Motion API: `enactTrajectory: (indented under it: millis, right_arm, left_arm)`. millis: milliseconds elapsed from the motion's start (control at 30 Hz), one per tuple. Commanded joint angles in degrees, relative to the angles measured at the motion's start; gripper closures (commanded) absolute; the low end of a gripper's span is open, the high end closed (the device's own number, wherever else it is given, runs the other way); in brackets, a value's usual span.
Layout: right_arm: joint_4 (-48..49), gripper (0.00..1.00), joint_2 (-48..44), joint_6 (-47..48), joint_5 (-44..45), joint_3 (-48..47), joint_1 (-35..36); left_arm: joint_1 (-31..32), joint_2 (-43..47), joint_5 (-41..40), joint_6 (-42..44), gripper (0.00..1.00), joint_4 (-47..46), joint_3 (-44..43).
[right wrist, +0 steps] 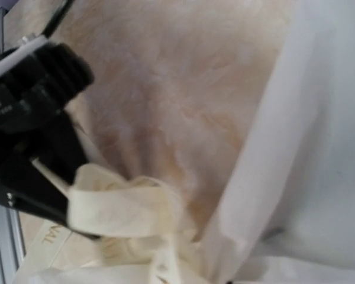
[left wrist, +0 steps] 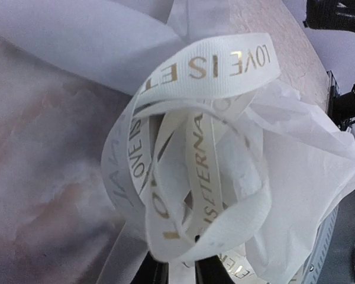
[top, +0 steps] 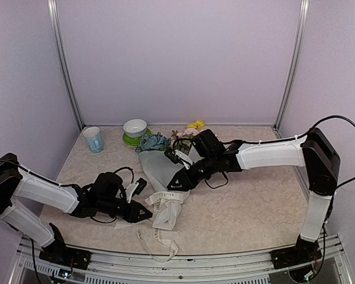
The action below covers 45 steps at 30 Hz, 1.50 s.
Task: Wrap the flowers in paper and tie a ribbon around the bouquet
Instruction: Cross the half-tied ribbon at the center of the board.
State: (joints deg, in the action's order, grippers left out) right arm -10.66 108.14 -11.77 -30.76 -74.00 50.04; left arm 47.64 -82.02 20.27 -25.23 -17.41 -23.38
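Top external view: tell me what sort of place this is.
Probably a robot lab test cell, not a florist's: plain lilac walls in metal frame posts, left arm and right arm bolted at the table edge, and props such as a cup and bowl.

The ribbon [left wrist: 219, 65] lies on the paper [left wrist: 302, 171]; cup [top: 93, 139] left of bowl [top: 135, 128].

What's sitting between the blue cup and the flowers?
A white bowl on a green saucer sits between the blue cup and the flowers. The top view shows it.
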Motion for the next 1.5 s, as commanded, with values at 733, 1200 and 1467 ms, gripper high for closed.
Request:
enactTrajectory:
  millis: [733, 1200, 1467]
  right_arm:
    - [-0.83, 0.53, -1.81, 3.26, 19.22, 1.68, 12.8]
    - [-6.34, 0.77, -4.79, 0.82, 23.44, 10.24, 12.76]
    - [-8.92, 0.78, -8.32, 3.64, 25.04, 14.44, 12.65]
  left_arm:
    - [-3.76, -2.81, -4.53, 16.25, 0.47, -2.91, -9.24]
    - [-6.26, -8.75, 1.07, 16.07, 1.0, -10.03, -11.85]
    - [-6.68, -10.48, 6.12, 14.43, 1.0, -16.27, -11.34]
